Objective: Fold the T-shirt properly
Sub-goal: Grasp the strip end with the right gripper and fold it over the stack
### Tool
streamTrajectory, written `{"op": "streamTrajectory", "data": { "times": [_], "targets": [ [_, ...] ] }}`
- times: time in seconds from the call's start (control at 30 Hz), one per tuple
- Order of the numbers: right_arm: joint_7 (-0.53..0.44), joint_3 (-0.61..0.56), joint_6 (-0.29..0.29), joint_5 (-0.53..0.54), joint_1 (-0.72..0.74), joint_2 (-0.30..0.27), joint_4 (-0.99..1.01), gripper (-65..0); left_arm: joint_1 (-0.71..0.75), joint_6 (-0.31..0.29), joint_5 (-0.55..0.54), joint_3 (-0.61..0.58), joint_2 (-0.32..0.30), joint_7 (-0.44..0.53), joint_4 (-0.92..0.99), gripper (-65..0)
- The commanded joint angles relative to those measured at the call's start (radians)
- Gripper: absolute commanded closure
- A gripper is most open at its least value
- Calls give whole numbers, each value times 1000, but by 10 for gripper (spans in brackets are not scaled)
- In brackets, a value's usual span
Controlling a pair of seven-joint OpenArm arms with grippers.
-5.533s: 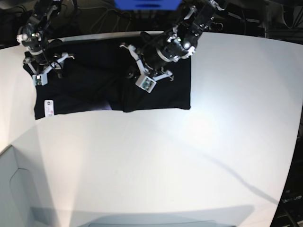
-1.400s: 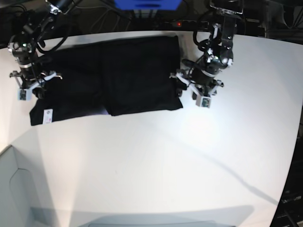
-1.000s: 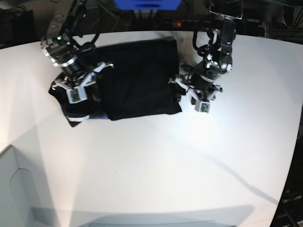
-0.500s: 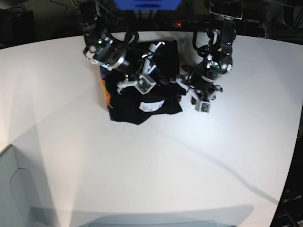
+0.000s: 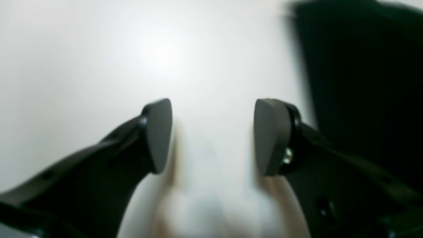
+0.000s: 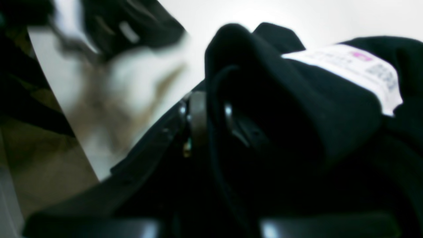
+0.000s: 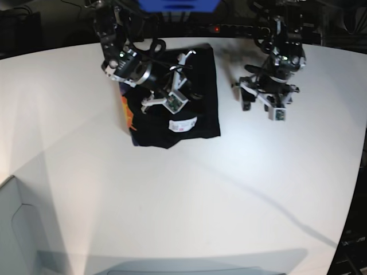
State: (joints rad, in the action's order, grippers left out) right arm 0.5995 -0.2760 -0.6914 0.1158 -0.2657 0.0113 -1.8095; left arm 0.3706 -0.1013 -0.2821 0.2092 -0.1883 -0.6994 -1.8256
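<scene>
The T-shirt (image 7: 198, 74) lies as a compact black bundle at the back middle of the white table (image 7: 229, 189). An orange print (image 7: 125, 110) shows along its left edge and a white label (image 7: 182, 124) lies on top near its front. My right gripper (image 7: 175, 112) is held well above the bundle. In the right wrist view its jaws (image 6: 213, 115) stand narrow, with a fold of the T-shirt (image 6: 297, 109) between and over them, the label (image 6: 357, 71) just beyond. My left gripper (image 7: 265, 106) hovers over bare table right of the shirt. Its fingers (image 5: 158, 135) are spread, nothing between them, the T-shirt (image 5: 363, 82) off to the side.
A blue object (image 7: 178, 4) and dark cables run along the table's back edge. A grey surface (image 7: 17, 229) fills the front left corner. White tabletop (image 5: 99, 49) lies under the left gripper.
My right gripper has carried the shirt's left part across to the right, so the orange print now shows. My left gripper has drawn away to the right of the shirt.
</scene>
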Motion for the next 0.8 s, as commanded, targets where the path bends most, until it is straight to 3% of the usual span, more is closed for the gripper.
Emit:
{"op": "streamTrajectory", "data": {
  "times": [0.0,0.13,0.2,0.33,0.5,0.77],
  "targets": [
    [-26,-2,-7,26,1,5,-16,-138,3,-7,-9,42,-4,28,-46,-379],
    [-26,-1,-7,31,-17,5,-69,-325,29,-10,-10,174,0,28,-96,-380],
    [-29,8,-7,31,-45,5,-148,-372,34,-10,-10,215,0,28,-102,-380],
    [-39,25,-7,31,-79,5,-226,-384,31,-10,-10,253,0,28,-99,-380],
    [-28,163,-7,29,-85,8,-209,-385,34,-10,-10,258,0,28,-99,-380],
    [-29,137,-7,29,-42,9,-105,-385,35,-10,-10,260,0,28,-104,-380]
  ]
}}
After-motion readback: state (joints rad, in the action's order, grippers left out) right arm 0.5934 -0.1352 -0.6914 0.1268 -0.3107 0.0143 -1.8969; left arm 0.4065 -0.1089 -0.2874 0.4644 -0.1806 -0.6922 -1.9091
